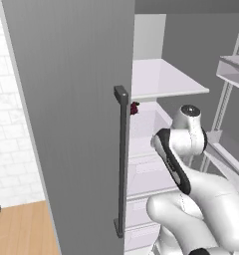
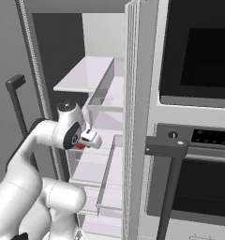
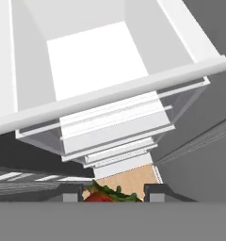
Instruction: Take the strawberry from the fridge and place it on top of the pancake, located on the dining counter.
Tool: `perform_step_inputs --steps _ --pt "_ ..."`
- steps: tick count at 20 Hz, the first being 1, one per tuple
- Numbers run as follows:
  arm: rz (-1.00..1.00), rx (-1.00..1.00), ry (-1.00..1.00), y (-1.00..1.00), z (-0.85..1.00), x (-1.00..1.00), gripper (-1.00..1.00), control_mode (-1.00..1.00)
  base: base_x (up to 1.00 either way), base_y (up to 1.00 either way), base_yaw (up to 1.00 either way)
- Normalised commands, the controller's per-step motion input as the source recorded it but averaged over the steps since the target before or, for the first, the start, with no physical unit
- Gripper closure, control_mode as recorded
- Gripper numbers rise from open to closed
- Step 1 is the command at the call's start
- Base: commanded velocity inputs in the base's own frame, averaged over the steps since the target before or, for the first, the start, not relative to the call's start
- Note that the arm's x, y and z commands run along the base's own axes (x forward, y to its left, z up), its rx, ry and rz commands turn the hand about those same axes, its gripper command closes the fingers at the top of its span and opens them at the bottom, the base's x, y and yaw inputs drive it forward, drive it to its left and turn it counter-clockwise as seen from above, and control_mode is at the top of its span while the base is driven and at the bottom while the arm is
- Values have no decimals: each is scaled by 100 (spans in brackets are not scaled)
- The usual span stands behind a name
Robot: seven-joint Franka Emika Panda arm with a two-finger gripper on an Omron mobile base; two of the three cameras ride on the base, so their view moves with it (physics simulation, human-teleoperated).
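Starting with the fridge (image 1: pixel 71 124): we see its grey left door shut in the foreground of the left base view, long dark bar handle (image 1: pixel 122 164) running down its edge, and the right side standing open with white shelves (image 1: pixel 161 79) and clear drawers (image 2: pixel 102 164) stacked below. Beside it in the right base view we note a built-in oven (image 2: pixel 198 93) with a dark window and a bar handle of its own. The white arm (image 1: pixel 191 164) reaches up in front of the open compartment, wrist bent toward the shelves. On the hand view we look down into an open white drawer (image 3: pixel 91 61) with more drawer fronts stepped beneath it and a strip of wood floor (image 3: pixel 133 176). The hand (image 3: pixel 114 194) is closed on the strawberry (image 3: pixel 101 195), red flesh with green leaves wedged between the two dark fingertips (image 3: pixel 71 193); the right base view shows a red spot at the hand too. A small dark maroon lump (image 1: pixel 135 108), probably another fruit, sits at the shelf edge just beside the handle top.
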Motion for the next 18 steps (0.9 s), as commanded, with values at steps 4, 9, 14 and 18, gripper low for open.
perform_step_inputs --steps 4,9,14,18 --pt "10 0 0 0 67 -99 100 -100 0 0 0" --pt "9 0 -2 13 64 -99 100 -100 0 0 0" --pt "3 -7 0 34 60 -75 100 -100 0 0 0" --pt "2 -7 2 19 41 -39 100 -100 0 0 0"
